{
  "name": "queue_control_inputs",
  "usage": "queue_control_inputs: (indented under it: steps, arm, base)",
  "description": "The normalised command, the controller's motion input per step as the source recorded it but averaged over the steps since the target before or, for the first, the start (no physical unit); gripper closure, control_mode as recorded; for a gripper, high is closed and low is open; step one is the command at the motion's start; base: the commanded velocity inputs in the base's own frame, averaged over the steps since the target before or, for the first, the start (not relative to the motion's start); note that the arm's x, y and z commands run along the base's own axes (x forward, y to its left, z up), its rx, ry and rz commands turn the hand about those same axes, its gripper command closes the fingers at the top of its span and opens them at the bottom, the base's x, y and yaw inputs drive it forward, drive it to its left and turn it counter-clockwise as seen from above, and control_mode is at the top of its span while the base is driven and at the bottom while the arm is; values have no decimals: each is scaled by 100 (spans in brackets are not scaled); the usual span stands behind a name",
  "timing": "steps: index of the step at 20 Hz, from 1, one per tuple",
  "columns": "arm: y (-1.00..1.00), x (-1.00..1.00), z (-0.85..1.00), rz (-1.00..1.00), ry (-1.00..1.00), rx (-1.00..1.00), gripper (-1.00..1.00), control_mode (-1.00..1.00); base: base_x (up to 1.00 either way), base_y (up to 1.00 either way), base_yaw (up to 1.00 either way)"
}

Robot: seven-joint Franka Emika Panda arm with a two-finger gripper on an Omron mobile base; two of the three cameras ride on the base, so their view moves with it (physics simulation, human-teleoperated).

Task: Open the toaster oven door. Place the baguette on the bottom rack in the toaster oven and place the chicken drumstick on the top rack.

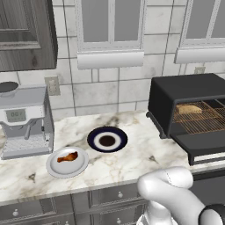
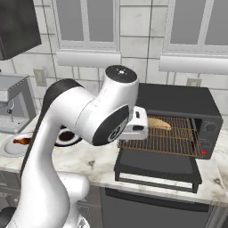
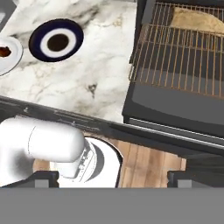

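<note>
Oven work was half done: the toaster oven (image 2: pixel 178 107) stood with its door (image 2: pixel 156 167) down and the baguette (image 2: pixel 158 124) on the bottom rack (image 2: pixel 169 140). Released, wide-jawed, the gripper (image 3: pixel 113 177) should swing left to the chicken drumstick (image 1: pixel 67 157), descending squarely over it.

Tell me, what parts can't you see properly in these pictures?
- Toaster oven: left base view, its right side is cut off by the picture edge.
- Baguette: right base view, its left end is hidden behind the robot's hand.
- Chicken drumstick: hand view, cut off by the left edge.
- Top rack: cannot tell it apart from the bottom rack.
</note>
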Motion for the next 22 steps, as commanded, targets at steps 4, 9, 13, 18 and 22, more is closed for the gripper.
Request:
queue_control_inputs:
  steps: [4, 9, 13, 18, 22]
  arm:
    - [100, -18, 73, 12, 12, -21, -100, -100]
    - [100, -13, 51, 13, 15, -11, -100, -100]
    - [100, -26, 3, 11, 7, -8, -100, -100]
    - [100, -13, -38, 15, -1, -16, -100, -100]
    - [100, 29, -50, 22, -1, -13, -100, -100]
  base:
    - [0, 0, 0]
    - [0, 0, 0]
    - [0, 0, 0]
    - [0, 0, 0]
    - [0, 0, 0]
